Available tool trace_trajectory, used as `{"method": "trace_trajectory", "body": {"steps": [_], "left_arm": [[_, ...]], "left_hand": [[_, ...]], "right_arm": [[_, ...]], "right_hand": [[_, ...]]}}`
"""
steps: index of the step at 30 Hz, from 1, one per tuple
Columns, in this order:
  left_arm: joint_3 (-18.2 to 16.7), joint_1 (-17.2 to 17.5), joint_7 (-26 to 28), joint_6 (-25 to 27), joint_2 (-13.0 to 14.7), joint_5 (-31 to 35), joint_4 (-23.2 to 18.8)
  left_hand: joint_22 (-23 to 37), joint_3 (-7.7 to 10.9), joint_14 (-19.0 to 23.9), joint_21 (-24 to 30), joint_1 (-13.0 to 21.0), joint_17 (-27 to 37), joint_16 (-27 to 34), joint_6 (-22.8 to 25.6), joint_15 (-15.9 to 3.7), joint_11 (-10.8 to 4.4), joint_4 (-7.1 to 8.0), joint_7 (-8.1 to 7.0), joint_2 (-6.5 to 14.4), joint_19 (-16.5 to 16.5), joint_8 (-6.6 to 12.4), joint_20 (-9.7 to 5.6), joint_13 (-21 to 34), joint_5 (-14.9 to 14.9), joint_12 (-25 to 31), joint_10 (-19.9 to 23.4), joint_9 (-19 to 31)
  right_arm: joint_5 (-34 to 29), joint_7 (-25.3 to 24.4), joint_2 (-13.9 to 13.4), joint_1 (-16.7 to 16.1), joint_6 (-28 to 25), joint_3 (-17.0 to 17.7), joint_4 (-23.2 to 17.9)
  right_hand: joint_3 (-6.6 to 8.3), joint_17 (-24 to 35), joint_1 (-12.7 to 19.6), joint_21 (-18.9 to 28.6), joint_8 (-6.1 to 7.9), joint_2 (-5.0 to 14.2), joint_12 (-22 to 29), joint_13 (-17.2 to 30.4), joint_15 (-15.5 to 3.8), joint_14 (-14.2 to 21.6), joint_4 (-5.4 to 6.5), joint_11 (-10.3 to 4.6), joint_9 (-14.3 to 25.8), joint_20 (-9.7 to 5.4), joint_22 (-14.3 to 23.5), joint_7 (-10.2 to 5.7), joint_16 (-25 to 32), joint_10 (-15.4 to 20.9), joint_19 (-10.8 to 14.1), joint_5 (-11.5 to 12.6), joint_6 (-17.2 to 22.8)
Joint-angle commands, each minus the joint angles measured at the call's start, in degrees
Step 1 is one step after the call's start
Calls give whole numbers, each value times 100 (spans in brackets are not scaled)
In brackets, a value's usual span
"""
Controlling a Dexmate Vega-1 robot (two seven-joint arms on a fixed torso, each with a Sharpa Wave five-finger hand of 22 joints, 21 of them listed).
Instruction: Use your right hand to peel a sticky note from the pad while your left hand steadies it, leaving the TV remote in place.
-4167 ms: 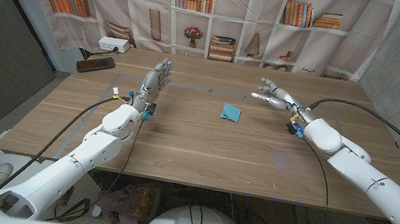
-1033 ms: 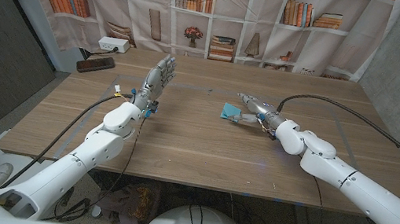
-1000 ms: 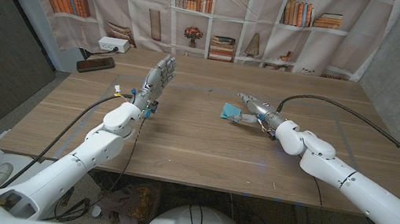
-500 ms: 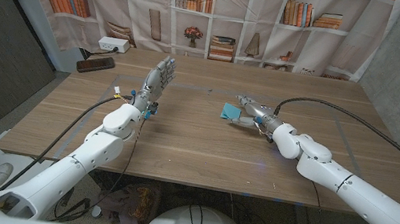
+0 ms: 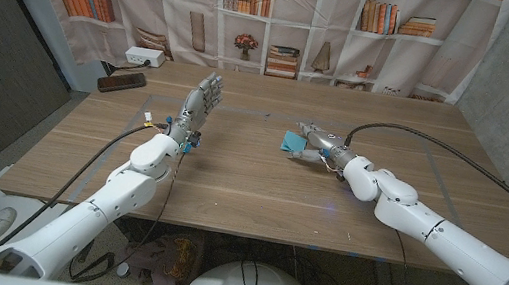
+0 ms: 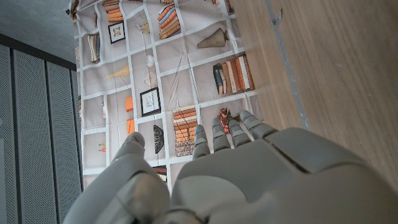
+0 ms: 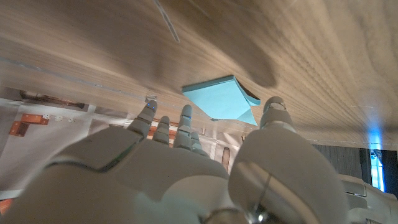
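Bookshelf-print curtain (image 5: 282, 25) backs wooden table (image 5: 229, 174); right hand (image 5: 316, 139) spread at blue pad (image 5: 292, 142), left hand (image 5: 198, 102) empty.

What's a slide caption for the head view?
Right hand reaches the blue sticky-note pad; left hand waits apart, upright.

The right hand (image 5: 314, 139) covers the near right part of the blue sticky note pad (image 5: 291, 143) in the head view — whether its fingers touch the pad or hang just above cannot be told. In the right wrist view the pad's (image 7: 221, 99) lower corner is in view beside the right fingertip. The dark flat object (image 5: 121, 81) at the desk's (image 5: 248, 187) far left corner is too small to identify — its buttons cannot be made out. Both forearms are cut off by the picture's bottom corners.
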Motion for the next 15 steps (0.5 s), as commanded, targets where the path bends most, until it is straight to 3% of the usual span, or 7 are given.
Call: {"method": "trace_trajectory", "body": {"steps": [1, 6, 15], "left_arm": [[-3, 13, -49, -24, -18, -50, -15], [-2, 22, -56, -19, -18, -62, -19], [-9, 4, -62, -8, -3, -58, -14]], "left_hand": [[-3, -10, 19, -38, 28, 4, 12, 23, -101, 4, -6, 0, 8, -12, -18, 27, 24, -2, 24, 37, 30], [-3, -13, 21, -38, 28, 5, 13, 26, -99, 11, -6, -4, 9, -12, -18, 29, 24, -2, 25, 42, 30], [-3, -18, 23, -40, 28, 5, 13, 26, -96, 19, -6, 1, 12, -18, -19, 27, 25, -2, 23, 44, 30]], "right_arm": [[-13, 3, 77, 121, 99, -64, 163], [-45, -73, 88, 127, 151, -87, 193], [-55, -324, 79, 32, 206, -49, 203]], "right_hand": [[74, 20, 63, 25, 20, 95, 66, 24, -23, 46, 22, -68, 19, -47, 17, 44, 37, 127, -8, 58, -961], [199, 9, 264, 47, 44, 211, 203, 52, -42, 144, -36, -189, 17, -55, 14, 68, 56, 399, 65, 143, -912], [323, -1, 529, 77, 0, 242, 284, 80, -81, 324, -113, -149, 18, -62, 8, 153, 90, 529, 200, 229, -1053]]}}
